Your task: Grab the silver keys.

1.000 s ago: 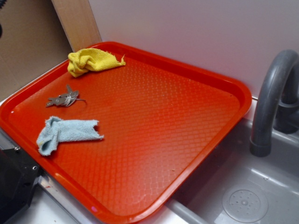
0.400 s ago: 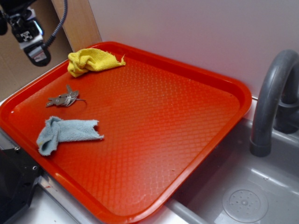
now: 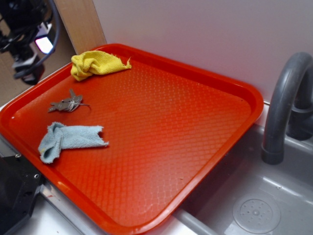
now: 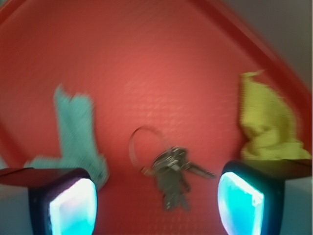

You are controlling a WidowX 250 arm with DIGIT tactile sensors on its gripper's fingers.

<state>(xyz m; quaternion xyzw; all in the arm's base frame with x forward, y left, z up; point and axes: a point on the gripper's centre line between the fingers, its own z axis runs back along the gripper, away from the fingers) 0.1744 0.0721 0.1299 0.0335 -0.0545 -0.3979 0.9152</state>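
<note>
hand (image 4: pixel 156 198): fingers spread wide, holding nothing | silver keys (image 4: pixel 171 174): on the red tray (image 3: pixel 161 132), between blue cloth (image 4: pixel 76 132) and yellow cloth (image 4: pixel 266 122) | relation: we see them centred below the hand, blades fanned toward us, wire ring trailing away.

The silver keys (image 3: pixel 67 104) (image 4: pixel 171 175) are observed lying flat on the red tray (image 3: pixel 161 127), near its left edge. Several dull grey keys are fanned out from a thin wire ring. They are positioned between the yellow cloth (image 3: pixel 95 63) and the light-blue cloth (image 3: pixel 68 139), touching neither.
</note>
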